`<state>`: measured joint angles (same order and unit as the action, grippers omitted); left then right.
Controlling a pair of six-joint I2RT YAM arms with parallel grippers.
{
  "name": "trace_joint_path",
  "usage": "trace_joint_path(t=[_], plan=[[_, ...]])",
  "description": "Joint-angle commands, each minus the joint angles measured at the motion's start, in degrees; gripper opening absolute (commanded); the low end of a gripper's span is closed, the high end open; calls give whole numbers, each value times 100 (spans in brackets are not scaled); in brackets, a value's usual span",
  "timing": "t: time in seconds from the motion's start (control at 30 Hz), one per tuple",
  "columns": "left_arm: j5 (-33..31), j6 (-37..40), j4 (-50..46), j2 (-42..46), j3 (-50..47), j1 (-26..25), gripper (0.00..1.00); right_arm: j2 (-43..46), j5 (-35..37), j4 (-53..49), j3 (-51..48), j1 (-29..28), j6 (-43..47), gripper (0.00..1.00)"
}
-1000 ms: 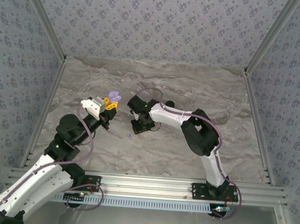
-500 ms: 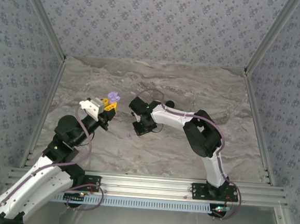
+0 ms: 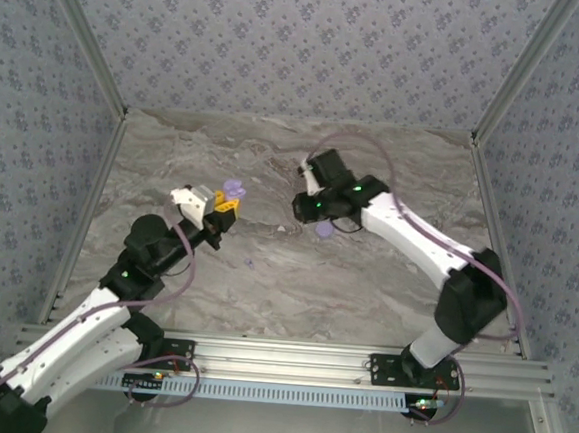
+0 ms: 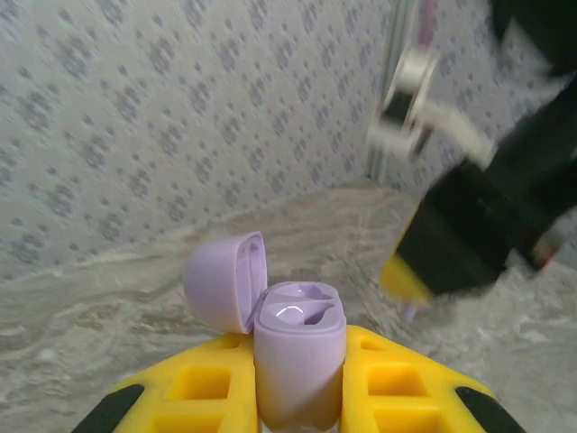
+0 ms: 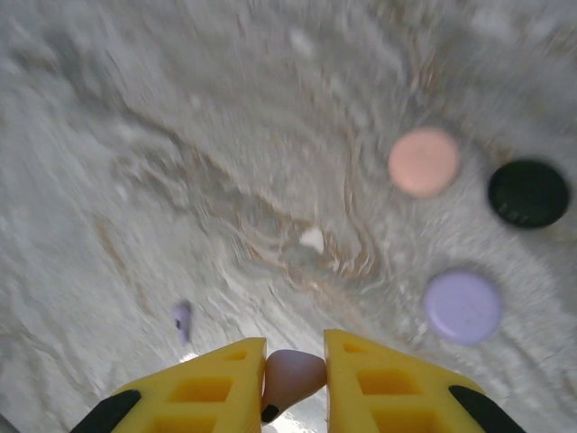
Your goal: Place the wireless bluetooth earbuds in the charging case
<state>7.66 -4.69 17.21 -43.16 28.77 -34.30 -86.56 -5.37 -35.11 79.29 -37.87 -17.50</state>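
Now L gripper (image 4: 299, 365) holds open case (image 4: 296, 316) up; R gripper (image 5: 295, 354) pinches pink bud (image 5: 290, 383).

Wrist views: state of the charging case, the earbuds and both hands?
charging case: lid open, upright, clamped in left hand
pink earbud: gripped by right hand, not yet in the case
lilac earbud: lying loose on the table
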Motion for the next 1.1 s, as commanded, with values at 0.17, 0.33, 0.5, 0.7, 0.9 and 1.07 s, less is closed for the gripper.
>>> trace_joint_path(t=[0.17,0.33,0.5,0.7,0.9,1.07], plan=[[1152,-475,1348,-1329,549,-100,0,931,94,40,426,-3,361,24],[1440,-489,1647,-1888,775,-256,0,997,-186,39,509,-75,302,24],[1589,-491,1732,-2125,888,-336,0,976,-215,276,483,-189,264,24],[1625,-489,1761,-2204,944,-373,0,880,-237,329,526,-289,257,24],[1629,-524,1803,-2241,951,-392,0,765,-176,323,509,-410,247,24],[1639,-534,1816,-2265,965,-399,0,700,-149,451,445,-458,155,24]])
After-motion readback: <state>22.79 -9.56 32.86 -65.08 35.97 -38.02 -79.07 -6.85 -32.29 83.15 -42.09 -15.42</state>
